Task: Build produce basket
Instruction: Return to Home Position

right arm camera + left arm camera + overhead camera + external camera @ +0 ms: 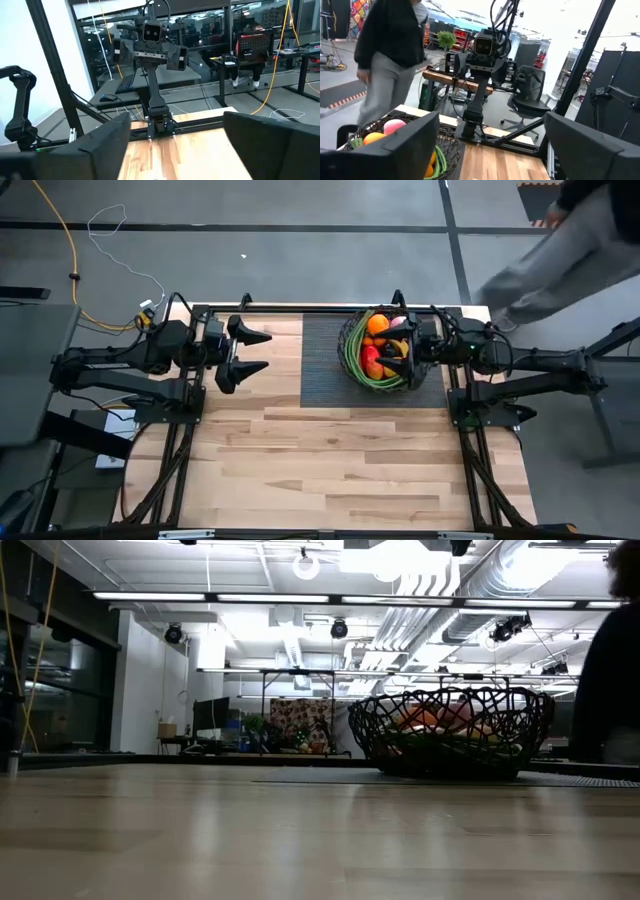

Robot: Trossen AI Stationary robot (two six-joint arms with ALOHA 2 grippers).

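Note:
The black wire basket (352, 355) stands on the dark ribbed mat (320, 370) at the far right of the table. It also shows in the low view (450, 730) and the left wrist view (447, 145). In it lie an orange (377, 324), a pink peach (397, 323), a red fruit (372, 358), a yellow piece (392, 350) and long green stalks (375, 383). My right gripper (408, 348) hovers over the basket's right rim, open and empty, its fingers wide apart in the right wrist view (175, 150). My left gripper (262, 351) is open and empty left of the mat.
A person (570, 250) in a dark top and grey trousers walks past the table's far right corner, also showing in the left wrist view (390, 45). Bare wooden tabletop (330, 460) spreads over the near half. The arms' frame rail (300, 310) runs along the far edge.

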